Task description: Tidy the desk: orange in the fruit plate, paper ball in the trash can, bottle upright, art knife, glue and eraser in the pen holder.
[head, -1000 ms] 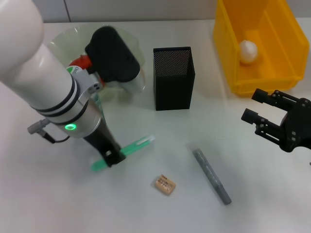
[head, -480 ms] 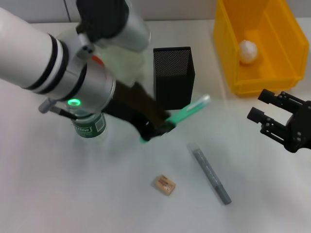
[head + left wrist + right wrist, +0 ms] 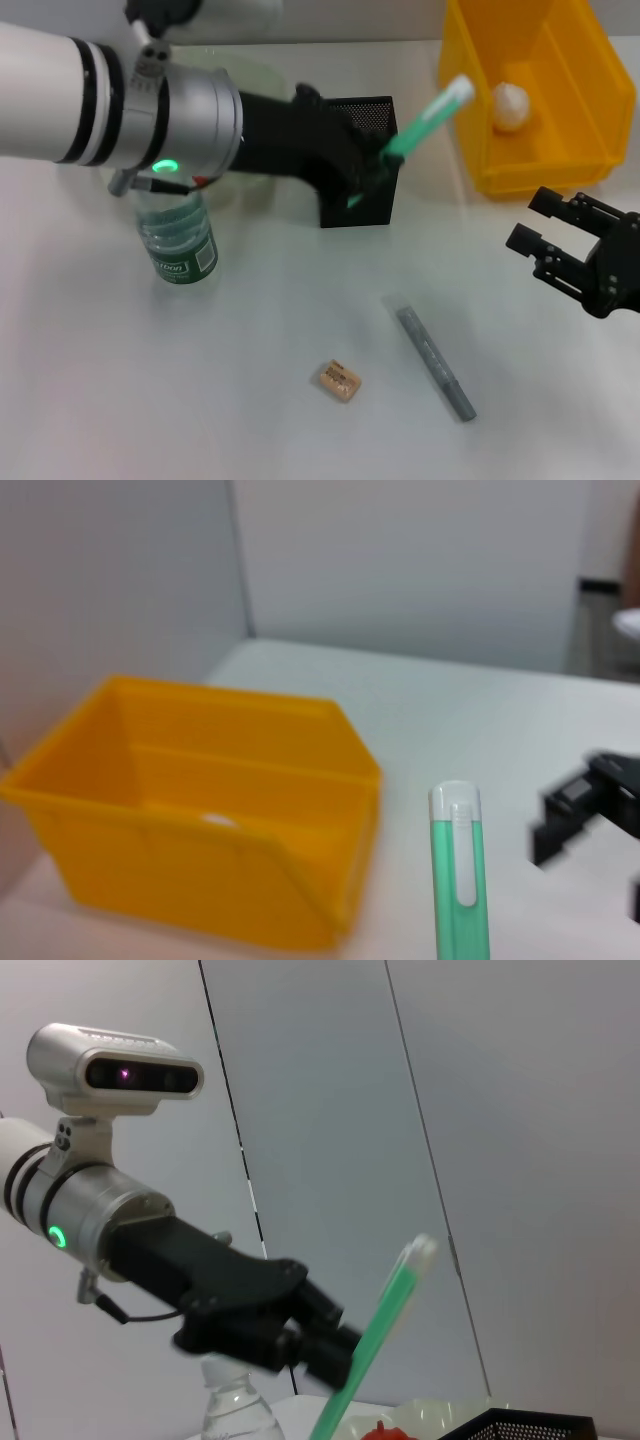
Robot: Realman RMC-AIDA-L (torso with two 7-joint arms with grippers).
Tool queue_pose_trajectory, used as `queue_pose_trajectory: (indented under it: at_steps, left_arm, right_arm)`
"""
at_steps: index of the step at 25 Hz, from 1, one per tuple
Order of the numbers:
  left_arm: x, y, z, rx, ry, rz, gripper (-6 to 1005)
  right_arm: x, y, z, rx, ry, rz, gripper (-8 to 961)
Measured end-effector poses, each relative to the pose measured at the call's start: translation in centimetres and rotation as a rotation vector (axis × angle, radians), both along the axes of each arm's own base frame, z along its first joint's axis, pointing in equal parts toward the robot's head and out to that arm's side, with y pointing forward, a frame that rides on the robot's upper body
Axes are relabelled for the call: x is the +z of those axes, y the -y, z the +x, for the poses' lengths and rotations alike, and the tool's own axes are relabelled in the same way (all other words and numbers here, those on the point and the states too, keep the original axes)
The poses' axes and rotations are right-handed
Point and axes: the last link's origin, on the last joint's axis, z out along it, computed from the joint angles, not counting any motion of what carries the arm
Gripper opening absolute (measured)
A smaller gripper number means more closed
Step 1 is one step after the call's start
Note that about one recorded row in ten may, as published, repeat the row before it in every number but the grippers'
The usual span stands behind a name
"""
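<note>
Glue [image 3: 425,122], one stick, clamped in left gripper [image 3: 368,172] over one pen holder [image 3: 375,205]; right gripper [image 3: 547,237] spread wide, 3 o'clock; one eraser [image 3: 340,381], one art knife [image 3: 436,362] on surface [image 3: 250,390].

The head camera looks steeply down on the white table [image 3: 200,400] from above. The left wrist camera sits close behind the glue [image 3: 459,880], facing level toward the trash can [image 3: 200,860] at frame left. The right wrist camera looks up and across, sharing that glue [image 3: 375,1335] with both.
</note>
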Motion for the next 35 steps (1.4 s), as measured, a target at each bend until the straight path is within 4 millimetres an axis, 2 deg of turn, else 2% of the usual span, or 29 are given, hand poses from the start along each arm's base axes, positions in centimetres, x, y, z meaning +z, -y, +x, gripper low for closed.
queue_pose_trajectory:
  at_steps: [8,14,25,35]
  left_arm:
    - [0.6,-0.8,-0.8,0.019,0.189,0.179,197]
    - [-1.0,-0.6,-0.6,-0.009,0.211,0.248,198]
    - [-2.0,-0.5,0.5,-0.027,0.247,0.309,200]
    - [-4.2,-0.4,0.2,-0.011,0.255,0.382,202]
  right_arm:
    - [-0.4,0.0,-0.2,-0.005,-0.022,-0.013,573]
    - [-0.6,0.1,-0.2,-0.005,-0.026,-0.020,573]
    - [-0.8,0.4,-0.2,-0.011,-0.034,-0.029,573]
    - [-0.8,0.6,-0.2,-0.011,-0.043,-0.034,573]
